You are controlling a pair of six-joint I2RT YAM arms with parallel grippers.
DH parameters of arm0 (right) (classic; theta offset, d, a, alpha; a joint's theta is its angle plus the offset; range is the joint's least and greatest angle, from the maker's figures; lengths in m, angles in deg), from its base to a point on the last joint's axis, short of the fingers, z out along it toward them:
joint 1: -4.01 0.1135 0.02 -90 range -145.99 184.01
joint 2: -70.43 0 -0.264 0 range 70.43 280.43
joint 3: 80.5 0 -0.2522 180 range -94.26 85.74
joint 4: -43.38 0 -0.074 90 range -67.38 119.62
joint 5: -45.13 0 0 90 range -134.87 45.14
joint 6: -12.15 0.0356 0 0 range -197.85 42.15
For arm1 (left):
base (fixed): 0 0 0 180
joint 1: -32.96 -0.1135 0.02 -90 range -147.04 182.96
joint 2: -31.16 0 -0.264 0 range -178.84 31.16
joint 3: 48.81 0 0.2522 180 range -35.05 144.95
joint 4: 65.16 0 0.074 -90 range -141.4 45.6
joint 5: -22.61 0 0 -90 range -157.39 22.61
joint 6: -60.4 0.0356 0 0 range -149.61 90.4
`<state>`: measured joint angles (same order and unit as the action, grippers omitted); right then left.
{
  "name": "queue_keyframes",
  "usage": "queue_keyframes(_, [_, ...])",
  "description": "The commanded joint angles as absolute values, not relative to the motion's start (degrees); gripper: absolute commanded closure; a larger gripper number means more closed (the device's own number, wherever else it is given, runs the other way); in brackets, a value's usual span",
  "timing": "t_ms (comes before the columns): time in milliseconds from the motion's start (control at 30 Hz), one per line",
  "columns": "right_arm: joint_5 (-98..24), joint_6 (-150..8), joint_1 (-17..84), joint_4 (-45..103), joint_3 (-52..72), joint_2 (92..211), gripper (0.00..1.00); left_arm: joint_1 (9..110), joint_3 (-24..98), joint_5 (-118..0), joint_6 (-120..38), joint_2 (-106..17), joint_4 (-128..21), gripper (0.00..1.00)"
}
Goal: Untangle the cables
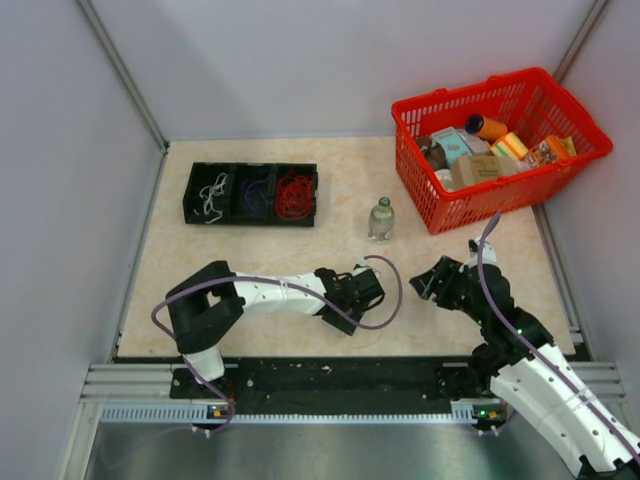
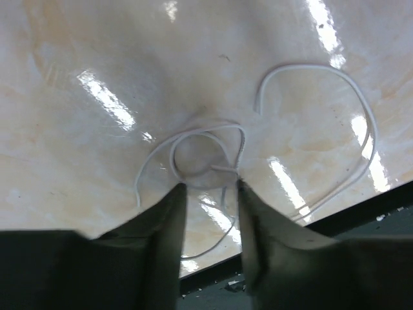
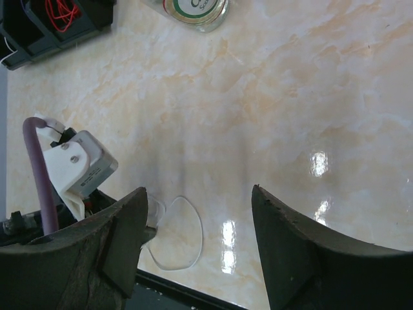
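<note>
A thin white cable [image 2: 310, 71] lies loose on the marble table in a small loop and a large loop. My left gripper [image 2: 210, 186] is open and low over it, with its fingertips [image 2: 179, 188] on either side of the small loop [image 2: 193, 139]. My right gripper [image 3: 200, 194] is open wide and empty, to the right of the left one [image 1: 365, 290]. Part of the white cable [image 3: 187, 248] shows in the right wrist view near the table's front edge. White [image 1: 211, 196], dark blue [image 1: 255, 192] and red [image 1: 294, 194] cable bunches lie in a black tray.
The black three-compartment tray [image 1: 250, 168] stands at the back left. A small clear bottle [image 1: 381, 220] stands mid-table. A red basket [image 1: 470, 205] full of groceries sits at the back right. The black front rail [image 1: 340, 372] runs just in front of both grippers.
</note>
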<state>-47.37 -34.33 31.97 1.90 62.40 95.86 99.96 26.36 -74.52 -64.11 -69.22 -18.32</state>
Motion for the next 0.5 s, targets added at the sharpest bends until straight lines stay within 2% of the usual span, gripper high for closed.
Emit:
queue_keyframes(0, [-47.15,-35.31,31.69,3.25,61.04,95.74,0.35,100.02,28.40,-75.82,-64.41,-72.63,-17.13,0.66])
queue_keyframes(33, [-47.15,-35.40,31.69,3.51,61.04,95.83,0.35,100.11,28.76,-76.70,-64.58,-72.99,-16.34,0.71])
queue_keyframes(133, [-47.15,-35.67,31.78,3.60,60.86,96.44,0.36,100.11,29.81,-81.69,-65.72,-73.43,-12.92,0.98])
queue_keyframes(333, [-47.06,-35.84,31.69,4.13,61.13,96.62,0.36,97.83,29.11,-89.36,-66.35,-66.24,-10.44,1.00])
queue_keyframes(467, [-47.06,-35.93,31.69,4.22,61.48,96.53,0.36,88.80,26.83,-87.00,-63.28,-56.93,-12.73,1.00])
